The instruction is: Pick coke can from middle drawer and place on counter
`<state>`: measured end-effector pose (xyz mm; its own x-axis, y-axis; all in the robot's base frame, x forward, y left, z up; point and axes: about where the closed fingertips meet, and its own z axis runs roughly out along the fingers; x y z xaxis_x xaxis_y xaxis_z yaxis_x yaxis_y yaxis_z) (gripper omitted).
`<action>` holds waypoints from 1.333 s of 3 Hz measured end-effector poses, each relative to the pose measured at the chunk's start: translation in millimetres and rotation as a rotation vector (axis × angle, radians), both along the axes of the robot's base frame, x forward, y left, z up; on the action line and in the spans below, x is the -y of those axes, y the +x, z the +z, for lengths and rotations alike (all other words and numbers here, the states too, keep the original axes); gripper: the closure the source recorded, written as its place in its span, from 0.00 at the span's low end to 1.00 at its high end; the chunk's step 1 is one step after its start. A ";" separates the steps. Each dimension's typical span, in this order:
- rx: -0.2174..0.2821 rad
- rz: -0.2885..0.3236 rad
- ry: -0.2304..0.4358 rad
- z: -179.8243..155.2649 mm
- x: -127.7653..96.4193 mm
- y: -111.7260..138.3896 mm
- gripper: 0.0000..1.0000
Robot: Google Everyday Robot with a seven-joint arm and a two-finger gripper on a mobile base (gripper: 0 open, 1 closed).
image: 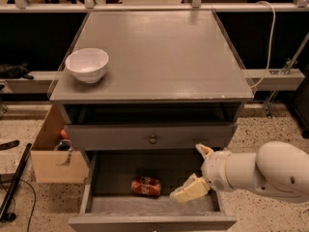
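The coke can (pixel 146 186) lies on its side on the dark floor of the open middle drawer (pixel 152 222), left of centre. My gripper (pixel 188 173) is at the drawer's right side, to the right of the can and apart from it. It is open and empty, with one cream finger (pixel 190 190) low over the drawer floor and the other (pixel 203 150) up near the drawer front above. The counter (pixel 159 57) is the grey cabinet top above.
A white bowl (pixel 87 65) stands on the counter's left front. The upper drawer front with a round knob (pixel 153 139) is closed above the open one. A cardboard box (pixel 50 153) sits on the floor left of the cabinet. A white cable (pixel 270 37) hangs at the right.
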<state>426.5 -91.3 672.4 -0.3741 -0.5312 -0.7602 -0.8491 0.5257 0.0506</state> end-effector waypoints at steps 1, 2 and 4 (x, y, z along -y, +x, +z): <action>0.000 0.000 0.000 0.0 0.0 0.0 0.00; -0.004 0.009 -0.032 -46.5 -3.8 41.1 0.00; 0.023 -0.008 -0.006 -44.4 -8.1 48.6 0.00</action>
<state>475.1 -83.1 628.0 -0.3609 -0.5328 -0.7654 -0.8457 0.5330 0.0277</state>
